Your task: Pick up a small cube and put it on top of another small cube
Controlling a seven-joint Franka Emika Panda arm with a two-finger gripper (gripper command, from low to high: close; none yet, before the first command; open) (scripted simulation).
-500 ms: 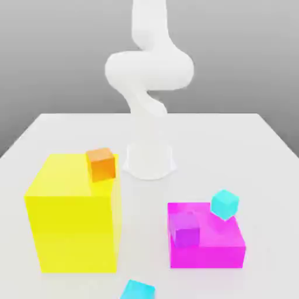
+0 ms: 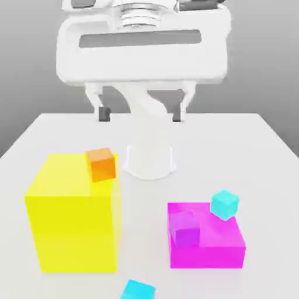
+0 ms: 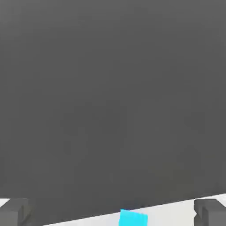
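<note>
Cyan marks 2 small cubes: 1 cube is lying on the table near the exterior view's bottom edge, 1 is sitting at the magenta block. The gripper is hanging wide open, gripping nothing.

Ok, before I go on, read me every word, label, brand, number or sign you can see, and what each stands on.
None. I can read no text on the gripper, the cyan cubes, the orange cube, the purple cube, or the yellow and magenta blocks.
</note>
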